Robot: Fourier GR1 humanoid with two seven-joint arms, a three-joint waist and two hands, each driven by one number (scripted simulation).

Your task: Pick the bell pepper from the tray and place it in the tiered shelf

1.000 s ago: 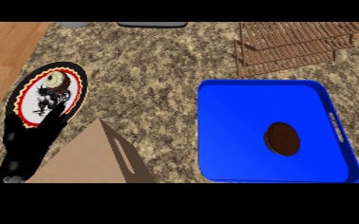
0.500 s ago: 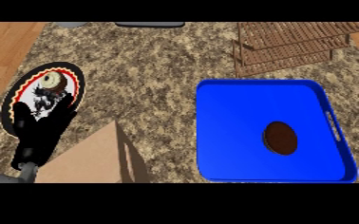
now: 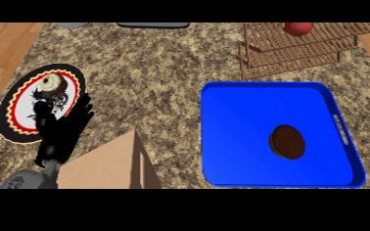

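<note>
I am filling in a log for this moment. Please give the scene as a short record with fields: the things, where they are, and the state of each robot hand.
tray: blue tray, at the right on the counter
in tray: one dark brown round object; no bell pepper visible there
shelf: wooden tiered shelf, top right, behind the tray
on shelf: red object, partly cut off by the view's edge
plate: patterned plate, at the left
left robot hand: open, fingers over the plate's edge
right robot hand: not in view
other: tan box, lower left
</note>
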